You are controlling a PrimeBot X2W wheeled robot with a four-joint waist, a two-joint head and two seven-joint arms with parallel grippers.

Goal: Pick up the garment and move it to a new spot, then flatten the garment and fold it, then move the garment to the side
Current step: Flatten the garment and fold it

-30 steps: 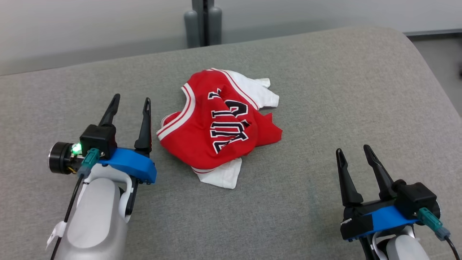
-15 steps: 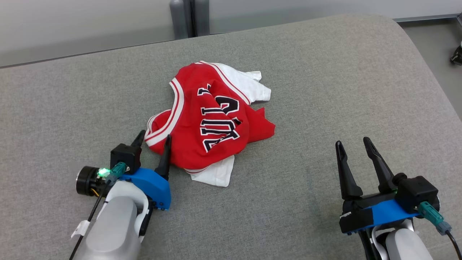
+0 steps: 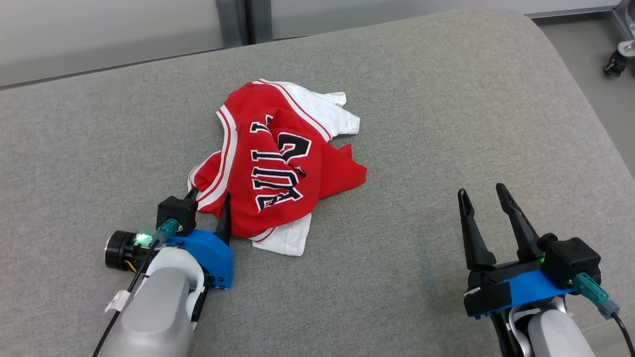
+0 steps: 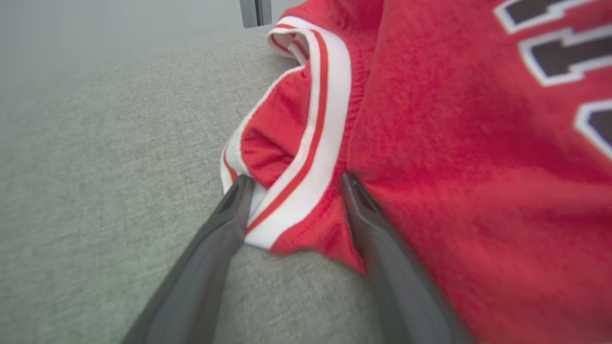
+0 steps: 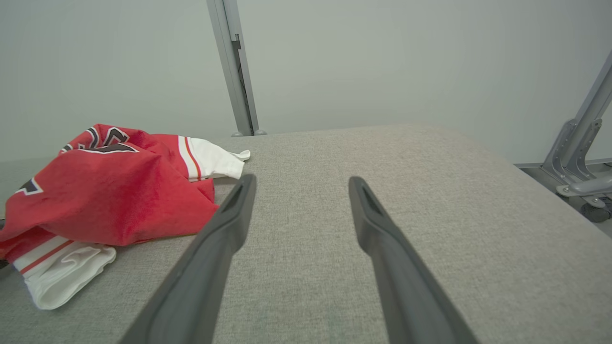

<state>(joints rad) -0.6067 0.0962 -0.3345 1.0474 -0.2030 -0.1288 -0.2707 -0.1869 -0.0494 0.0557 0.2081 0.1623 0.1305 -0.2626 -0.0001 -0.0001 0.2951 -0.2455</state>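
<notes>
Left wrist view: left gripper, jaws spread, straddles garment.

grey fabric surface, metal post, pale wall

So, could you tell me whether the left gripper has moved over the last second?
Yes. Judged against the jersey on the grey table, the left gripper has shifted to the right, up to it. Its open fingers now straddle the jersey's striped edge.
</notes>
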